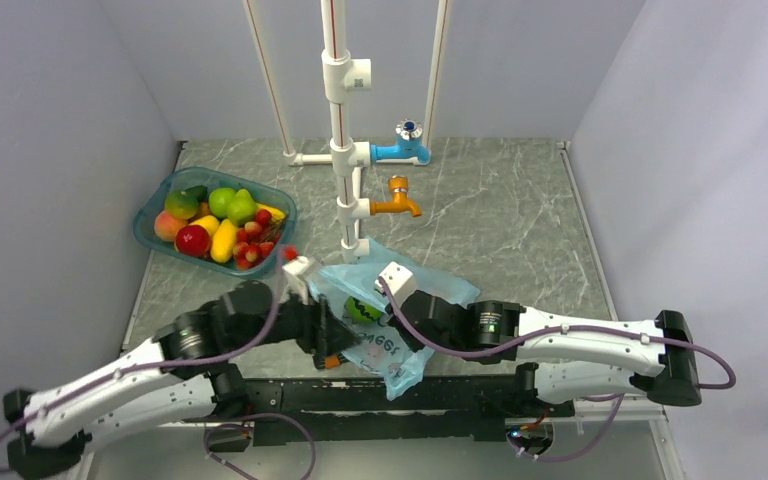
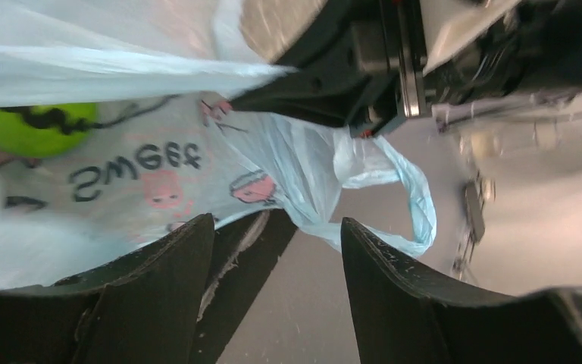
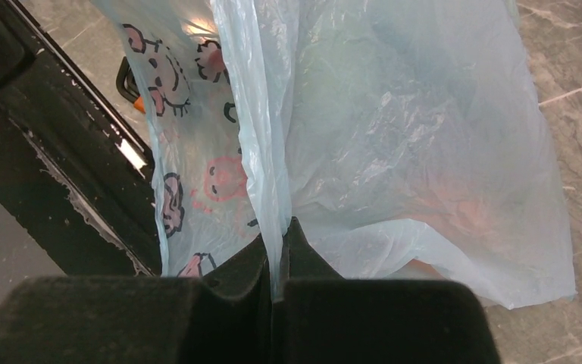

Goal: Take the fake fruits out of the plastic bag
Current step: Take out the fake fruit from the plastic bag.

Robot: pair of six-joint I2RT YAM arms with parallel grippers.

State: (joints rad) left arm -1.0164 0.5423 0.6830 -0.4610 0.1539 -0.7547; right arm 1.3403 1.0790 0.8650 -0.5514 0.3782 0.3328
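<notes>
The light-blue plastic bag (image 1: 400, 335) with cartoon prints lies crumpled at the near middle of the table, between both grippers. A round green fruit (image 1: 363, 312) shows at its mouth, and through the plastic in the left wrist view (image 2: 38, 127). My left gripper (image 1: 332, 346) is open and empty at the bag's left side; in its own view (image 2: 276, 226) the bag (image 2: 144, 167) hangs just beyond the fingertips. My right gripper (image 3: 276, 244) is shut on a fold of the bag (image 3: 394, 136). A faint orange shape (image 3: 455, 208) shows through the plastic. The other fruits are hidden.
A teal basket (image 1: 155, 203) of fruits and strawberries stands at the back left. White pipes (image 1: 338, 130) with a blue tap (image 1: 405, 148) and an orange tap (image 1: 397, 200) rise behind the bag. A black rail (image 1: 380, 395) runs along the near edge.
</notes>
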